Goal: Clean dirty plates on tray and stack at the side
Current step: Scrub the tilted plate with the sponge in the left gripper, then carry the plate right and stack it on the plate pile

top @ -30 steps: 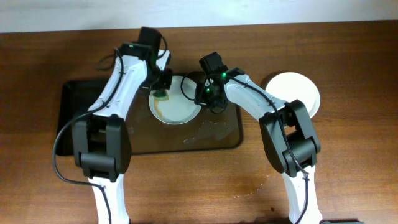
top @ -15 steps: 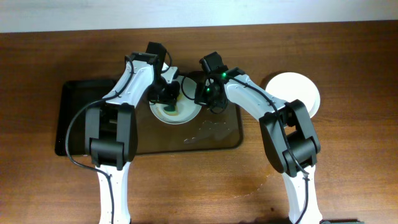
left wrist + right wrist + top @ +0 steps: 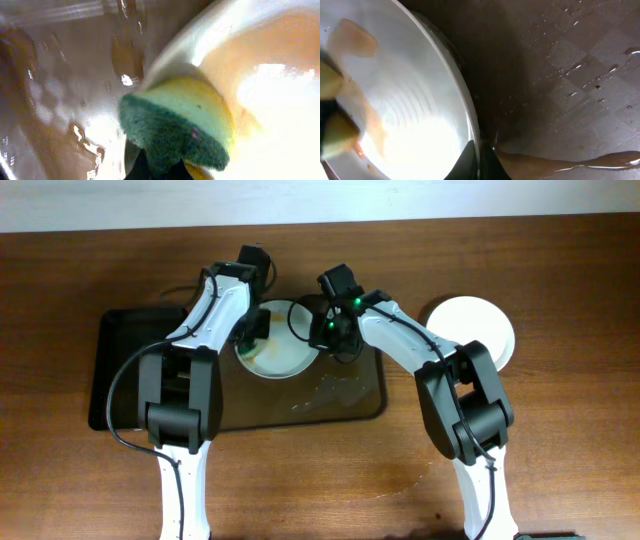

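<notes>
Sitting in the tray [image 3: 250, 408], one smeared plate [image 3: 288, 356] bears a sponge [image 3: 180, 120].

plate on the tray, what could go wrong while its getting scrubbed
1. The right tool pinches only the thin rim of the plate; sponge pressure could pry it loose or slide it on the wet tray.
2. The sponge sits at the plate's edge in the left tool; it may slip off onto the tray, leaving the brown smears unwiped.
</notes>
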{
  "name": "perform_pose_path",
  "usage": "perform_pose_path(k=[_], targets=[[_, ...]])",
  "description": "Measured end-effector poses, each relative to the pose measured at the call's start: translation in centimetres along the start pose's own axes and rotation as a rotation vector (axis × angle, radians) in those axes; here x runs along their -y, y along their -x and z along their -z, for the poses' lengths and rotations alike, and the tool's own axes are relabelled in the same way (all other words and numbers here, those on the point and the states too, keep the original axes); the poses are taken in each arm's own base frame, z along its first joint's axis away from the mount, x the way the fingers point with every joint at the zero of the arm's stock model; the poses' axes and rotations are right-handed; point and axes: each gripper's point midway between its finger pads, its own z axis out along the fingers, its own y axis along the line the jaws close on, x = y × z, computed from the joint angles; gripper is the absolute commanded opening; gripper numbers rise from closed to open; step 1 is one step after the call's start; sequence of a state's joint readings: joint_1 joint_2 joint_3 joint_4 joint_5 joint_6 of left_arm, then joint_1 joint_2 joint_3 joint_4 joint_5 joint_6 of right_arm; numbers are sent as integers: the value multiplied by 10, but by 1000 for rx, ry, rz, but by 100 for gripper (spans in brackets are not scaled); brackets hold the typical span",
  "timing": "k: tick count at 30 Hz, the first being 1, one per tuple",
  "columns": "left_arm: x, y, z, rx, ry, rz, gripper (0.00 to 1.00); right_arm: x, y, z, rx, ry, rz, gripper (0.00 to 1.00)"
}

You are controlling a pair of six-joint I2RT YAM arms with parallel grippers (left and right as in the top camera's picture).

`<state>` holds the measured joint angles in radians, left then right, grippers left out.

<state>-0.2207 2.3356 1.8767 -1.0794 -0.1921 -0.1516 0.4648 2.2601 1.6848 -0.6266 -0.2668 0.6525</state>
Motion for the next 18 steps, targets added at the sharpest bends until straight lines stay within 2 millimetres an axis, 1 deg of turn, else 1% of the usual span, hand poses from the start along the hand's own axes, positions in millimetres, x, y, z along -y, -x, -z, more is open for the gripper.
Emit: perform_pose_path(k=[1, 2, 3, 4, 5, 6, 7, 8, 10, 11, 12, 13, 15, 17, 18], targets=[[-5, -16, 0, -65, 19, -5, 1, -5, -4, -1, -10, 8, 11, 4], [-5, -20, 0, -82, 7, -4, 1, -5, -5, -1, -12, 8, 13, 4], [-1, -25, 0, -106, -39, -15, 1, -6, -6, -1, -14, 9, 15, 4], [9, -29, 1, -130, -143, -41, 0, -4, -6, -1, -15, 5, 15, 4], [15, -29, 2, -134, -222, -56, 1, -3, -5, -1, -15, 4, 13, 4], [27, -26, 6, -121, -339, -78, 1, -2, -5, -1, -13, 0, 15, 4], [36, -22, 7, -98, -398, -92, 1, 0, -3, -1, -8, -6, 12, 4], [49, -9, 10, -39, -464, -109, 1, 4, -1, 0, -1, -15, 6, 4], [61, 7, 12, 32, -518, -112, 1, 8, 3, 1, 7, -23, -2, 4], [65, 21, 13, 89, -539, -107, 1, 8, 4, 1, 7, -23, -4, 4], [68, 30, 13, 129, -553, -106, 1, 9, 4, 1, 9, -25, -3, 4], [70, 40, 14, 166, -560, -90, 1, 9, 4, 1, 9, -25, -3, 4], [66, 44, 14, 169, -542, -57, 1, 9, 4, 1, 9, -25, -3, 4], [52, 42, 16, 116, -457, -24, 1, 9, 4, 1, 9, -25, -2, 5], [45, 41, 20, 89, -425, -13, 1, 9, 4, 1, 9, -25, -2, 5]])
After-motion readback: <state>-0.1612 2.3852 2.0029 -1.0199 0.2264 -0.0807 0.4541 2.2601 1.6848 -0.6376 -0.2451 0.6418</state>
